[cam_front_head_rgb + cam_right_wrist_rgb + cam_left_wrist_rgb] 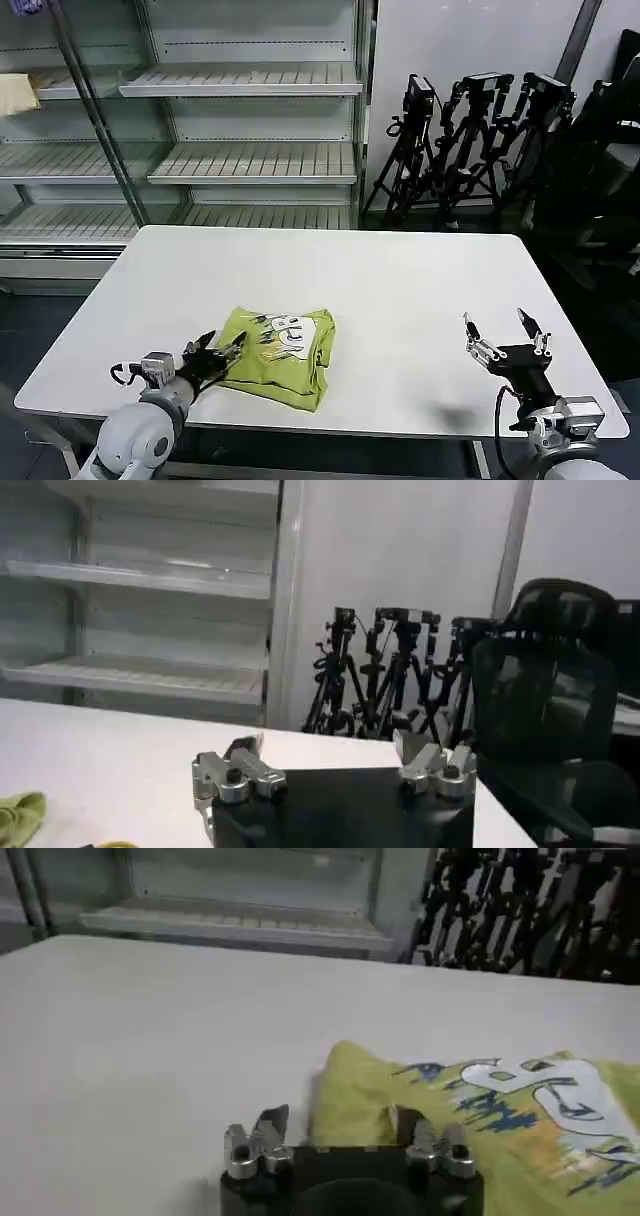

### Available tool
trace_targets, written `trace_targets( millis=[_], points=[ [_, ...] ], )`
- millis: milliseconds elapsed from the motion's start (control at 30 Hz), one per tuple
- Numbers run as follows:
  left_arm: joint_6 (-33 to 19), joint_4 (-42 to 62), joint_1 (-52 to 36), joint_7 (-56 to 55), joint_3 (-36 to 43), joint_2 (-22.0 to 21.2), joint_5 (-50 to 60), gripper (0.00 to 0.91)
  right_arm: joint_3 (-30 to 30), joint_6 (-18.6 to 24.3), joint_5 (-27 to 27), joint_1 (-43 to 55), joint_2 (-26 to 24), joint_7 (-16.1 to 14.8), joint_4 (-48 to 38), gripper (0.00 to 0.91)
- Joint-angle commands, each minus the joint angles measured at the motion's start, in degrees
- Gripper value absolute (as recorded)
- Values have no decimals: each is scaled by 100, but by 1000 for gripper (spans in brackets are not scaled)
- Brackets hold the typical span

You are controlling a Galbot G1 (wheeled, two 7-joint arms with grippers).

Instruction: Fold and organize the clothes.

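**Head view: folded T-shirt near the desk's front edge, left claw at its side**

Head view shows a white desk with the lime yellow-green T-shirt lying on it as a folded, slightly crumpled bundle, close to the front edge and toward the robot's left. A pale print with white and blue marks faces up on its top. How many layers the bundle has, and where the sleeves and the neck are, I cannot make out.

The left claw is low over the desk, just beside the shirt's left edge. Its fingers stand apart and hold nothing. In the left wrist view the left claw points at the near edge of the shirt; one fingertip lies over the yellow cloth and the other is over the bare desk. Whether the finger really touches the cloth cannot be told. The shirt is cut off at the border of this view.

The right claw stays over the right part of the desk, well apart from the shirt, with its fingers spread wide and empty. In the right wrist view the right claw is open too, and a small corner of the shirt shows at the picture's edge.

Behind the desk stand empty shelves and a group of black tripods.
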Motion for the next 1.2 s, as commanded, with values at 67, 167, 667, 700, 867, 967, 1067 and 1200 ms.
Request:
trace_targets(
  millis=[67,167,667,700,867,967,1067,1200],
  points=[
    [60,14,24,138,61,-59,-212,10,1,-10,-11,-22,21,1,23,907],
    [60,-10,69,157,69,-55,-170,10,8,-86,-11,-33,20,14,43,907],
    [-279,-95,-59,222,-491,136,1130,10,-82,-242,-109,48,18,41,38,907],
    [-278,30,-87,289,-828,277,1128,10,-76,-239,-106,49,7,39,47,907],
    [-365,392,32,518,-2019,1114,1176,10,-112,-224,-113,69,29,32,51,907],
    [-519,589,204,911,-3004,1780,1511,10,-190,-205,-139,90,59,32,21,907],
    [-466,637,274,1142,-3615,2405,1699,10,-266,-177,-164,123,71,30,7,907],
    [-117,13,433,1386,-3802,2623,1897,10,-288,-167,-160,187,38,30,-25,907]
  ],
)
